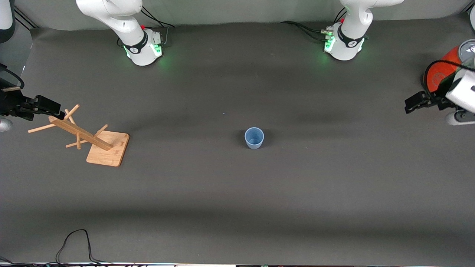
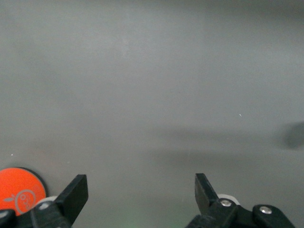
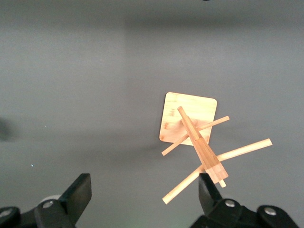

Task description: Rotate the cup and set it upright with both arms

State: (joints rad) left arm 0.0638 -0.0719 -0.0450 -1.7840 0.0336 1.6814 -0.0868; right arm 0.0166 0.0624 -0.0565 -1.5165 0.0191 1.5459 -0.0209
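- A dark cable (image 1: 74,243) loops along the lowest edge of the front view, well apart from everything else.
- The cup (image 1: 254,138) sits alone on the grey table (image 1: 237,193), just below the middle of the front view and about midway between the two arms' ends. Its open mouth faces up, so it looks to be standing upright already.
- Handling, as a judgement: a thin plastic tumbler, light and fairly stiff. Its matte wall is smooth and tapered, so a pinch may slide toward the narrow base, and a hard squeeze may flex the rim.
- Best hold: across the wall about halfway up, fingers on two facing sides. One arm can then steady it while the other re-grips.
- The wooden rack (image 1: 92,135) stands at mid-height toward the right arm's end of the table, about level with the cup.
- The right gripper (image 1: 55,109) hangs over the rack's top pegs, jaws spread wide and empty; the right wrist view looks down on the rack (image 3: 197,137) between its fingers.
- The left gripper (image 1: 412,104) waits at the left arm's end of the table, jaws wide apart with nothing between them, beside an orange-red can (image 1: 439,74).
- Both bases stand along the top edge.
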